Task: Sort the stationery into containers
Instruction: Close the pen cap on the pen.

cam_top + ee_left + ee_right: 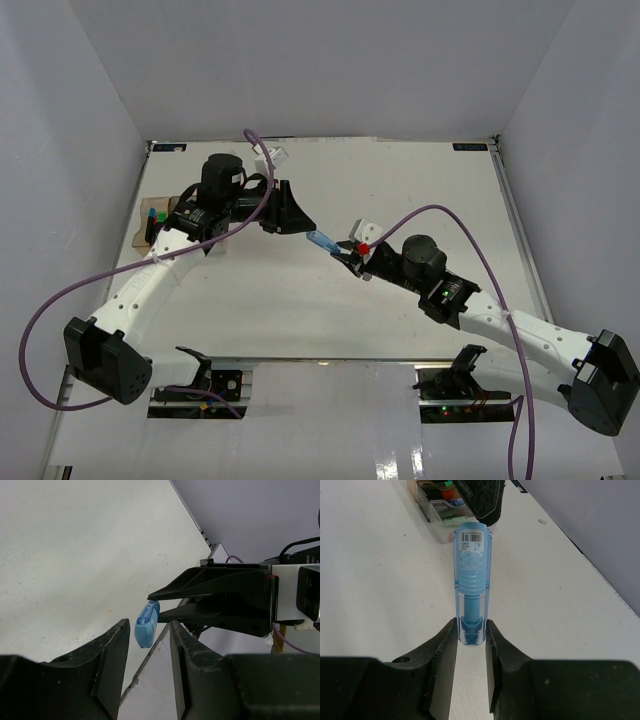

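Observation:
A pale blue see-through stationery piece (322, 241) with a barcode label hangs above the table's middle. My right gripper (345, 252) is shut on its narrow end, seen in the right wrist view (471, 630) with the piece (471, 580) pointing away. My left gripper (300, 222) is open, and its fingertips flank the piece's free end (146, 627) in the left wrist view (147, 640) without visibly touching it. The containers (150, 228) sit at the far left, mostly hidden under the left arm. In the right wrist view they (437, 530) hold green and orange items.
The right gripper's black fingers (210, 595) fill the middle right of the left wrist view. A purple cable (60, 300) loops off the table's left side. The table's metal edge rail (515, 220) runs along the right.

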Motion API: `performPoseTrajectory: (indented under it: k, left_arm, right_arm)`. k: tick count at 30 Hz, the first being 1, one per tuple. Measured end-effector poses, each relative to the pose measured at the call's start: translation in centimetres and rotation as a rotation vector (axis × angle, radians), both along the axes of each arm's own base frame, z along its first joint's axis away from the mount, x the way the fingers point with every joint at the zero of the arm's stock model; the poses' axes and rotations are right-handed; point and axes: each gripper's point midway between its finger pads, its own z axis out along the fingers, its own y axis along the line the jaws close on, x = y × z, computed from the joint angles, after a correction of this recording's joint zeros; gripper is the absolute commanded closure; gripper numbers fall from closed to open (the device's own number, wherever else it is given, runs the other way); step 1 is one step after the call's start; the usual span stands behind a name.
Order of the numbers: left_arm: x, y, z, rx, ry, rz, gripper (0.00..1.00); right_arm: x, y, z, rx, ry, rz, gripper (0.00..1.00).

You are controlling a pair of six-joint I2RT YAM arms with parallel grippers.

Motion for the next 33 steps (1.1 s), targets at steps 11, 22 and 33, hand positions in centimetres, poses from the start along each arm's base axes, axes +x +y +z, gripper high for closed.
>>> performPoseTrajectory:
  k: [11,22,33]
  left_arm:
    - [0.2,-0.1,-0.7,0.011,0.019,0.001,0.53]
    - [-0.2,-0.5,-1.7,0.022,0.047,-0.014,0.65]
    - [-0.4,-0.6,-2.7,0.026,0.060,-0.021,0.70]
  right_arm:
    - [0.0,0.0,0.1,-0.001,-0.003,0.001,0.92]
    - [0.0,0.1,-0.2,-0.006,0.000,0.001,0.92]
    - [0.0,0.2,-0.7,-0.029,0.024,0.010,0.92]
